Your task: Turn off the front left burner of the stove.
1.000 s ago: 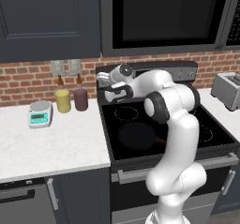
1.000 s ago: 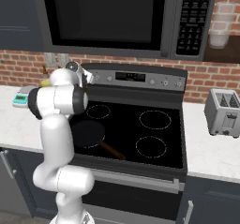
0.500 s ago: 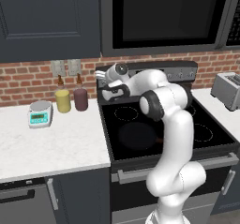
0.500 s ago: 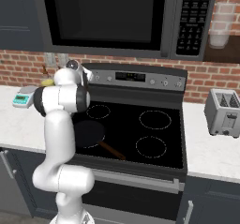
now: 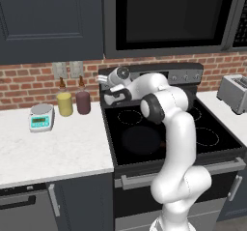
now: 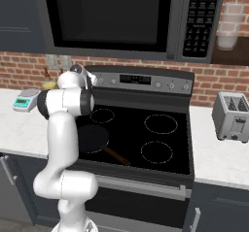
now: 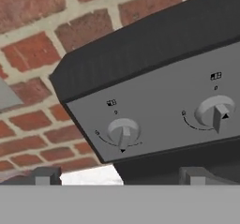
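A white counter (image 5: 58, 150) runs left of the stove (image 5: 144, 143); near the brick wall it bears a small scale (image 5: 40, 117), then a yellow jar (image 5: 64, 104) and a dark purple jar (image 5: 83, 102) closer to the stove. A black skillet (image 6: 92, 138) lies on the stove's front left burner. Right of the stove, another counter (image 6: 214, 160) carries a silver toaster (image 6: 232, 116)

Ahead of the claw, two knobs (image 7: 123, 132); below it, four ringed zones (image 6: 160, 124), one skillet (image 6: 91, 138); beside it, two jars (image 5: 64, 104)
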{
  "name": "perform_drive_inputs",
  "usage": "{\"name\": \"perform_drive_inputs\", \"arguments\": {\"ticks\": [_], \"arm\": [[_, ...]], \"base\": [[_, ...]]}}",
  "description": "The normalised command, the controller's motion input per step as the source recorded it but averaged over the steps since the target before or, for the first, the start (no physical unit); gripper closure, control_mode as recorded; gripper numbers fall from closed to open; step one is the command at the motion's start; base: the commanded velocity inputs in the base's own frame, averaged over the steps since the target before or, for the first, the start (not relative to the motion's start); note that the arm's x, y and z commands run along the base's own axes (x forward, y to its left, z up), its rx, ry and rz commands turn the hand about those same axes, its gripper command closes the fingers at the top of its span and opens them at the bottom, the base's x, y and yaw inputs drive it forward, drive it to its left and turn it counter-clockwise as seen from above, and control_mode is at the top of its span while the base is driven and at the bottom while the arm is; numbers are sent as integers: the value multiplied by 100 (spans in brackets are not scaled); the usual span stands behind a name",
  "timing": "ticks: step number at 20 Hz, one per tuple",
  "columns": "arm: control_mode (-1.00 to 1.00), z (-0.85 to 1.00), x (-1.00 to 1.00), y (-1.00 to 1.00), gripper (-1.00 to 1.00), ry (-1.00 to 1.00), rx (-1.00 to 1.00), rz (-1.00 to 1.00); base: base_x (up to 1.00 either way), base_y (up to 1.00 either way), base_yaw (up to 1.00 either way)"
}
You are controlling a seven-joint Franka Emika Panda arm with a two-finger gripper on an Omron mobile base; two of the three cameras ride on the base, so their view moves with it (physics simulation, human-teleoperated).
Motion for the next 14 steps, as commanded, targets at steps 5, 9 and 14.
{"name": "perform_drive_inputs", "arguments": {"ticks": [5,9,14], "arm": [[-100,-6,12,0,-100,0,0,0],[-100,0,25,0,-100,0,0,0],[-100,0,26,0,-100,0,0,0]], "base": [[0,0,0],[0,0,0],[0,0,0]]}}
